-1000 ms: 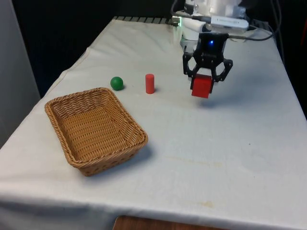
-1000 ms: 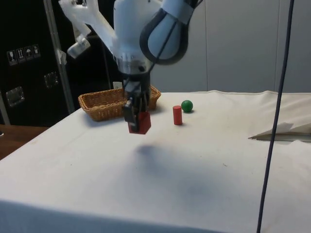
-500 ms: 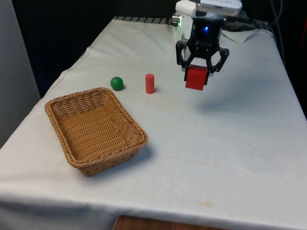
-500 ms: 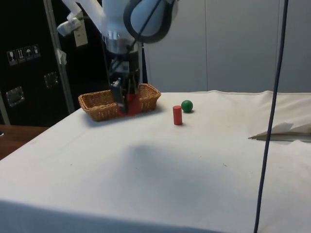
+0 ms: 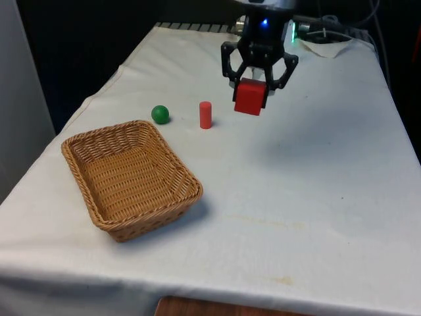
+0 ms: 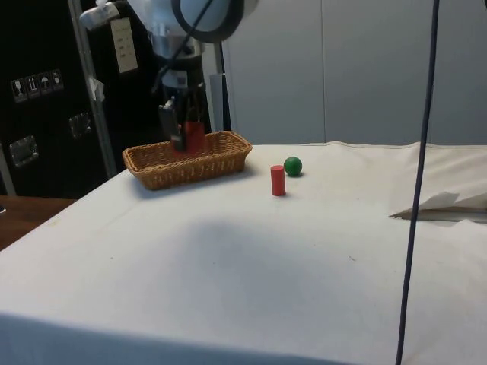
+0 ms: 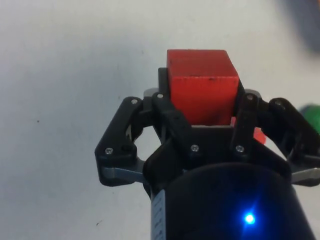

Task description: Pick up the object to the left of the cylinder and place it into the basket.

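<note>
- Red wooden-looking cube (image 5: 250,98) is clamped between the two black fingers of the gripper (image 5: 257,74), held in the air well above the white cloth (image 5: 316,197); in the wrist view the cube (image 7: 202,91) sits squarely between the fingers with only its end sticking out past them.
- Taking the red cylinder (image 5: 206,114) as the landmark: it stands upright on the cloth, the lifted cube hangs near it on the front view's right, and the green ball (image 5: 160,114) lies near it on the front view's left.
- The wicker basket (image 5: 128,178) sits beyond the ball from the cylinder and nearer the front camera, well apart from the gripper, with nothing visible inside it.
- Which thing counts as left of the cylinder depends on whose left is meant. From the front camera it would be the ball; the robot faces the other way, so the cube may fit its own left. My judgement is that the wrong pick is the first risk here.
- The step in hand looks like carrying the cube across to the basket. A straight path from the gripper passes on the front camera's side of the cylinder and ball, so a low carry straying toward them could knock the cylinder over or set the ball rolling.
- The grip holds the cube along most of its height, but a quick swing might still let it twist or slip.
- Releasing too early or over the near rim could bounce the cube off the wicker wall onto the cloth.
</note>
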Motion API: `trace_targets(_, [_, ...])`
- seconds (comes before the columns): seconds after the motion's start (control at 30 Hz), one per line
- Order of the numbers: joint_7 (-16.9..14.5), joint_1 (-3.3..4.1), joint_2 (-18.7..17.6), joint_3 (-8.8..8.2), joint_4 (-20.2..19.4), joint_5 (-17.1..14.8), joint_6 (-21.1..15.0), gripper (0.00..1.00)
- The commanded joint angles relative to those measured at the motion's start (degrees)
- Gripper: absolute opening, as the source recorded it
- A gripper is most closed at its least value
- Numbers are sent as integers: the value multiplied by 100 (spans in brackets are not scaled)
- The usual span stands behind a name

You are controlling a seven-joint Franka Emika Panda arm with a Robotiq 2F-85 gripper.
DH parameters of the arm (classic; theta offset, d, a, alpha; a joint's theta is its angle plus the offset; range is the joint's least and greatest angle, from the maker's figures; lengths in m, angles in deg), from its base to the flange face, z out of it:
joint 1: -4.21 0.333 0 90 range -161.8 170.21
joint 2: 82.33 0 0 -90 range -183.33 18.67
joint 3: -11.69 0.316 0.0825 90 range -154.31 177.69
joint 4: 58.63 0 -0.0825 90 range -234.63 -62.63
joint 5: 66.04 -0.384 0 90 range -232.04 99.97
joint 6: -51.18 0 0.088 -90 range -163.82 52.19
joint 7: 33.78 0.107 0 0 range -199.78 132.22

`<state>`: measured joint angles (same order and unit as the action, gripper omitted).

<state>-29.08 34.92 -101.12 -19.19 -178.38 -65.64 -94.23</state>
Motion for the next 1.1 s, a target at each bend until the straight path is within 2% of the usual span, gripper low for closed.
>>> trace_targets(0.0, [-120,-74,-29,23,126,-97,109,2])
trace_targets(0.17, [-321,-155,-206,-80,458,-212,223,2])
trace_targets(0.2, [-223,-74,-189,-143,401,-120,160,2])
trace_targets(0.23, [-269,-86,-229,-166,458,-155,172,2])
trace_targets(0.27, [-458,-189,-338,-138,619,-327,252,2])
trace_targets(0.5, [-848,-269,-670,-298,980,-682,269,2])
trace_targets(0.53, [-779,-189,-676,-367,951,-636,235,2])
trace_targets(0.57, [-951,-292,-768,-338,1077,-791,264,2])
trace_targets(0.7, [-1169,-332,-968,-435,1266,-1008,252,2])
trace_targets(0.73, [-1278,-367,-1071,-476,1364,-1117,252,2])
trace_targets(0.77, [-1220,-275,-1083,-561,1341,-1083,235,2])
trace_targets(0.8, [-1324,-378,-1123,-498,1415,-1169,252,2])
trace_targets(1.07, [-1833,-493,-1616,-710,1868,-1730,264,2])
